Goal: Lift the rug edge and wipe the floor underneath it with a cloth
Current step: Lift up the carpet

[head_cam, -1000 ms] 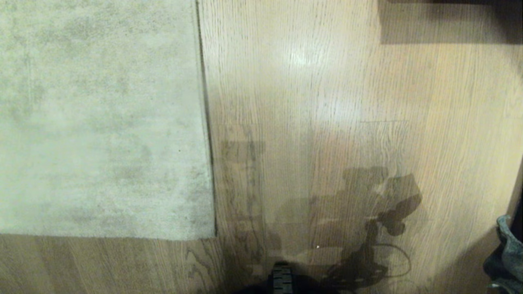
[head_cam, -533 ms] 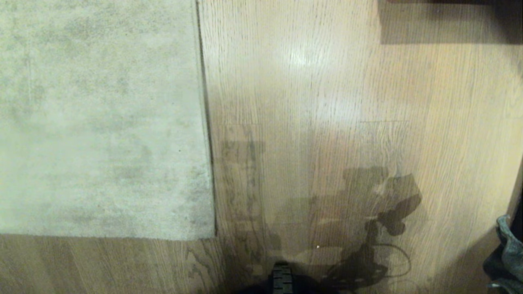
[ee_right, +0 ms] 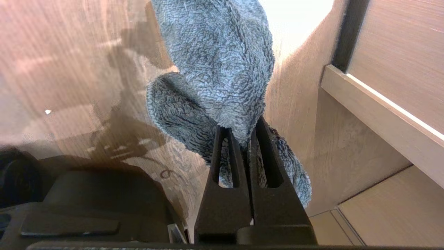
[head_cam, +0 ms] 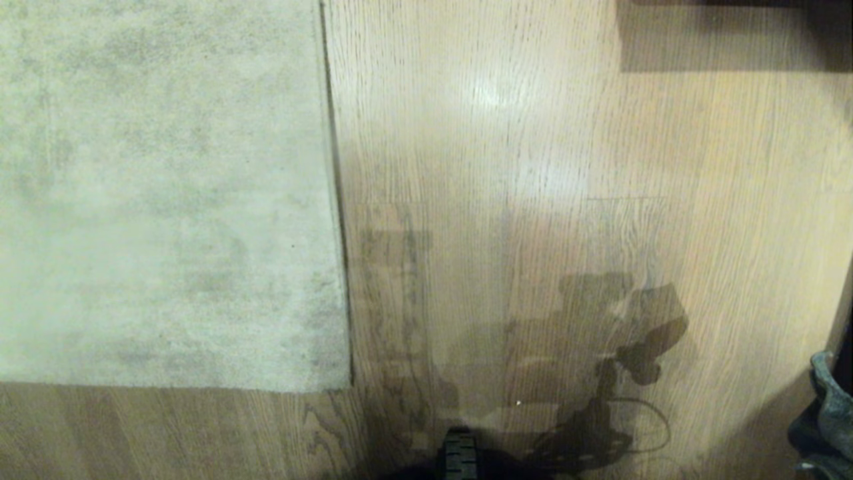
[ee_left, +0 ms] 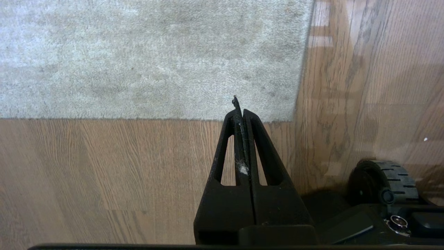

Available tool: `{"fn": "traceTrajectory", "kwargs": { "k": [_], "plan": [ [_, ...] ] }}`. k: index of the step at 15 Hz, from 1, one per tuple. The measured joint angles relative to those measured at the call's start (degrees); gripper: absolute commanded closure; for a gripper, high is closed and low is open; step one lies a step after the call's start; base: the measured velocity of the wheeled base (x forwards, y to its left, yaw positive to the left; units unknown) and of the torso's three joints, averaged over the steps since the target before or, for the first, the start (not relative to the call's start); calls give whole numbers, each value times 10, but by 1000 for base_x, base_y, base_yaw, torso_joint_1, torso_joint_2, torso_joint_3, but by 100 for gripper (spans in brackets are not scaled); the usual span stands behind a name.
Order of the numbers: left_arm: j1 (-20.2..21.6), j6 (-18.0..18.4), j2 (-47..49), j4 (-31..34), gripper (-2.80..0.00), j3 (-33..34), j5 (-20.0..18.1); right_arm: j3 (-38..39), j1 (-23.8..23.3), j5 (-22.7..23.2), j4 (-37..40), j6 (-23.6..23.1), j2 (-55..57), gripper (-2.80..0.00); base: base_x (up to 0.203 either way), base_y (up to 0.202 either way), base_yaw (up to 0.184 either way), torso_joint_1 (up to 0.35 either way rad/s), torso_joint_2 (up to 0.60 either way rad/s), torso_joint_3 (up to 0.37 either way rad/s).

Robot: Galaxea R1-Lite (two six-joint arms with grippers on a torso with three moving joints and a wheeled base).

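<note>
Step in hand, as I read it: pre-lift, rug not yet touched. Left gripper (ee_left: 241, 109) has its fingers pressed together, empty, hovering above the floor (ee_left: 86, 173) just short of the rug edge (ee_left: 173, 116); the rug's square corner (head_cam: 343, 383) lies flat just ahead and to one side of the tips. Right gripper (ee_right: 242, 139) has its fingers clamped on the cloth (ee_right: 215, 69), which bunches ahead of the tips, off the floor, next to a wooden cabinet base (ee_right: 381, 104). Next move, my guess: the left fingers must part, drop to the border, pinch and raise it. Only then does the cloth go under.
</note>
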Motion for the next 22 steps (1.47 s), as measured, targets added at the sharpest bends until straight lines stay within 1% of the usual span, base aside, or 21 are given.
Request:
{"fn": "traceTrajectory", "kwargs": {
  "k": [1, 2, 5, 6, 7, 12, 14, 22],
  "plan": [
    [0, 0, 0, 0, 0, 0, 0, 0, 14, 0, 0, 0, 0, 0, 0, 0, 0, 0, 0, 0],
    [0, 0, 0, 0, 0, 0, 0, 0, 38, 0, 0, 0, 0, 0, 0, 0, 0, 0, 0, 0],
    [0, 0, 0, 0, 0, 0, 0, 0, 138, 0, 0, 1, -7, 0, 0, 0, 0, 0, 0, 0],
    [0, 0, 0, 0, 0, 0, 0, 0, 158, 0, 0, 1, -16, 0, 0, 0, 0, 0, 0, 0],
    [0, 0, 0, 0, 0, 0, 0, 0, 169, 0, 0, 3, -26, 0, 0, 0, 0, 0, 0, 0],
    [0, 0, 0, 0, 0, 0, 0, 0, 170, 0, 0, 9, -112, 0, 0, 0, 0, 0, 0, 0],
    [0, 0, 0, 0, 0, 0, 0, 0, 169, -2, 0, 24, -139, 0, 0, 0, 0, 0, 0, 0],
    [0, 0, 0, 0, 0, 0, 0, 0, 169, -2, -1, 28, -160, 0, 0, 0, 0, 0, 0, 0]
  ]
}}
